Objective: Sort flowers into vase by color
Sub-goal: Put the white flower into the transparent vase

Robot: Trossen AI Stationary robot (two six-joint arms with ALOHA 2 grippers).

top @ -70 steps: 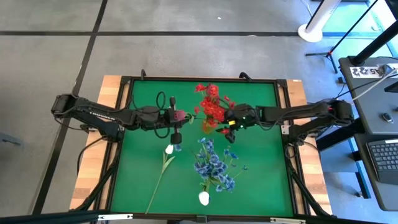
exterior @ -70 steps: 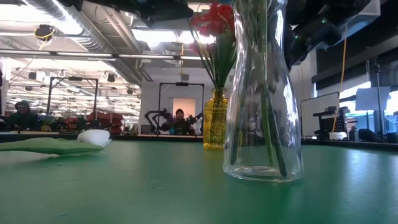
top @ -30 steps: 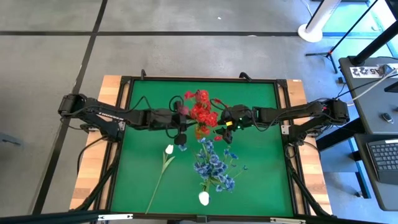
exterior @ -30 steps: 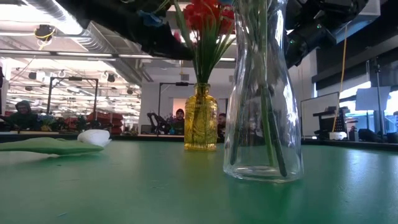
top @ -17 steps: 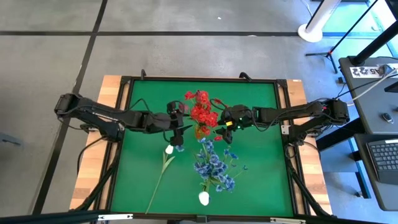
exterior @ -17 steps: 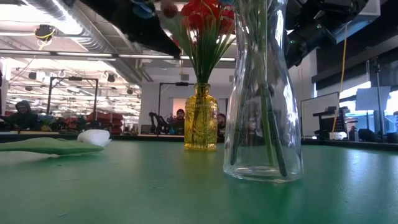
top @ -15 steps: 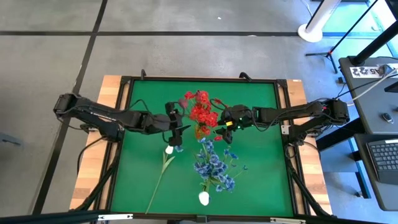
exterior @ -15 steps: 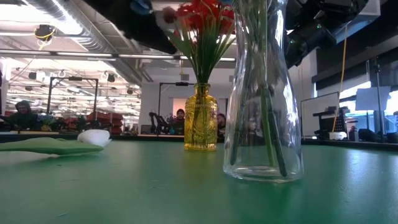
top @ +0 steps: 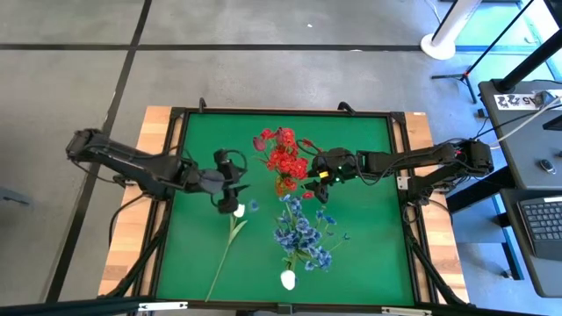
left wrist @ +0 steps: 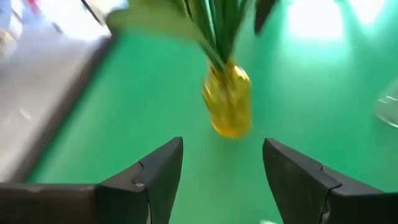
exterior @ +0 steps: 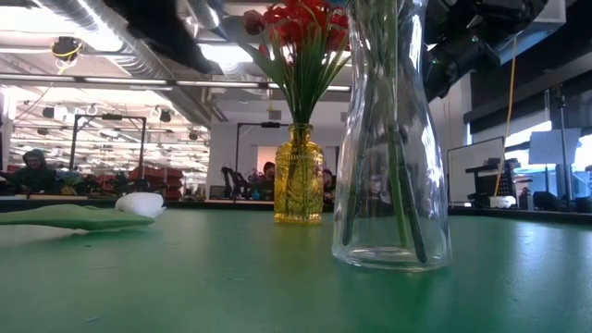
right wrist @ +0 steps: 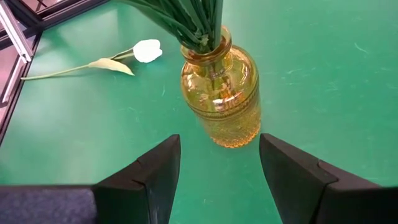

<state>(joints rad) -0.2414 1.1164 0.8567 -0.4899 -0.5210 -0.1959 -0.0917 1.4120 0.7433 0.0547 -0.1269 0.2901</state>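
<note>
Red flowers (top: 283, 158) in yellow vase (right wrist: 221, 93) between both arms' wide-spread, empty fingers (right wrist: 155, 168).

two vases stand on the green table: one yellow glass vase (exterior: 299, 176) holding a bunch of red sprays (top: 283, 158) with one dark pink bud (top: 260, 141), and one clear glass vase (exterior: 391, 139) holding blue sprays (top: 301, 230). one white tulip lies loose on the table.
</note>
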